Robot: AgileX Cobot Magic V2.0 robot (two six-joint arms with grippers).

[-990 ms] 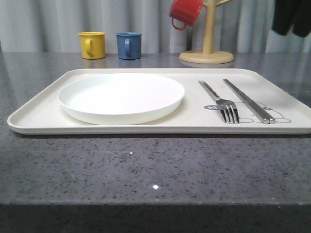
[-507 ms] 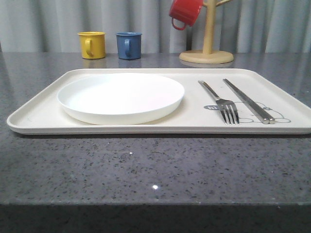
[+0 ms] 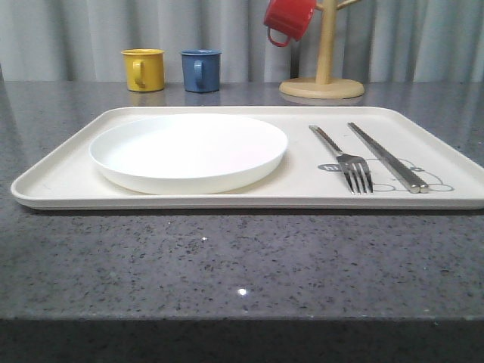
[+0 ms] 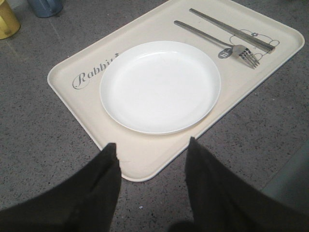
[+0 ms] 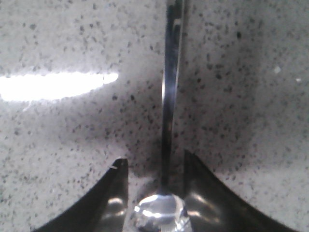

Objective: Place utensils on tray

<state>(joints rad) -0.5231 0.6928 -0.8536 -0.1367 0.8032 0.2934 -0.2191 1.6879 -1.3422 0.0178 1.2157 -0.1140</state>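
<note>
Nearest us, our right gripper [image 5: 157,166] hangs low over the speckled counter [image 3: 227,257], its fingers spread on either side of the spoon [image 5: 166,121]; the spoon lies flat on the stone, and we cannot tell whether the pads touch it. Our left gripper [image 4: 152,147] is released and empty, above the tray's [image 3: 53,181] near corner. On the tray sit the plate [image 3: 189,151], then the fork [image 3: 344,159] and chopsticks [image 3: 386,155] side by side. Farther back stand a yellow cup [image 3: 143,69], a blue cup [image 3: 200,70] and a mug tree [image 3: 323,76] holding a red mug [image 3: 288,19].
</note>
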